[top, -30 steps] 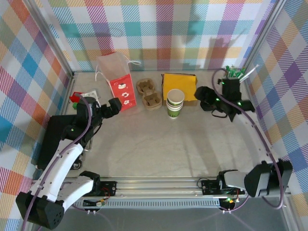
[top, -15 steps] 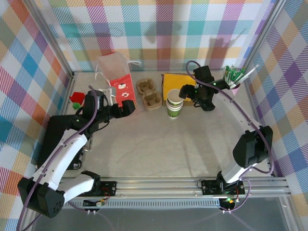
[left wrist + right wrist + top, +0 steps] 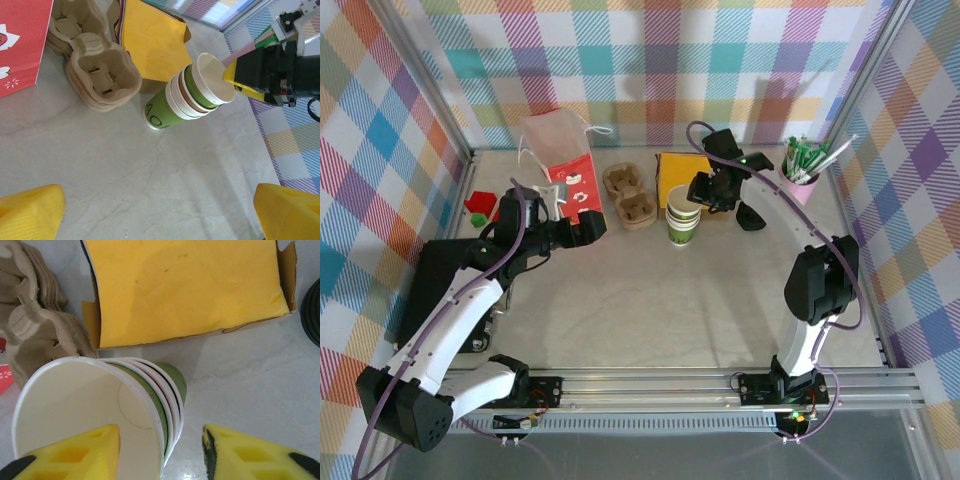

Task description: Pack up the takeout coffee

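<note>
Right gripper point(image 3: 157, 445) has swung in from frame right, fingers narrowing astride the top cup point(image 3: 75, 395) rim, not yet clamped, so pulling it off the stack looks next; left gripper point(image 3: 160, 210) gapes wide.

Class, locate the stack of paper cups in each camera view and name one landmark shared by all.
Top external: cup stack at centre, just in front of the yellow napkin box.
Left wrist: cup stack right of centre, below the box.
Right wrist: cup stack lower left, seen from above.
Shared landmark: the yellow napkin box, beside the stack throughout.
</note>
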